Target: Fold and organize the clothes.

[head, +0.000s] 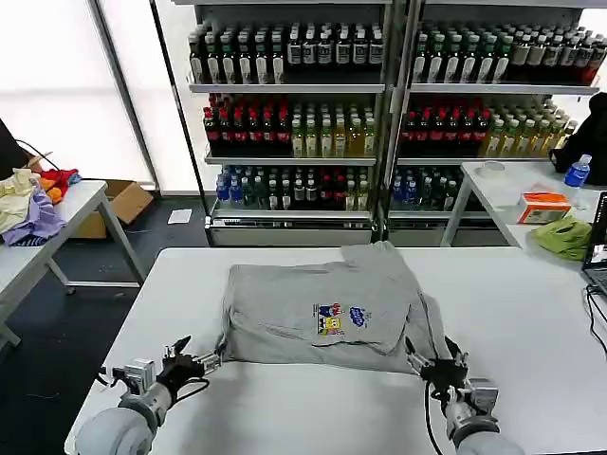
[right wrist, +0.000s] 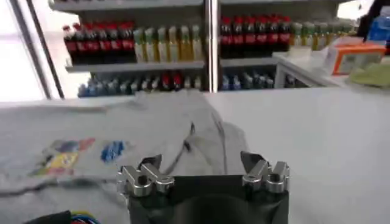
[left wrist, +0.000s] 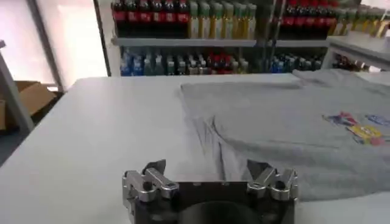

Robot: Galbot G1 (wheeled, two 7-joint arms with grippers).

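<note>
shirt [head: 322, 308] lying print-up, long axis across white table [head: 531, 303] | light grey, partly folded | left gripper [head: 201, 361], right gripper [head: 424, 365] both spread wide at near hem corners

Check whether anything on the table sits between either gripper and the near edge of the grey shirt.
Nothing visible does. The left gripper and right gripper are both open at the near corners of the grey shirt, with only bare white table around them.

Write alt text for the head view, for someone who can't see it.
A grey shirt with a small multicolour chest print lies partly folded on a white table. The left claw and right claw, both open, sit at its near corners. Drink shelves stand behind.
</note>
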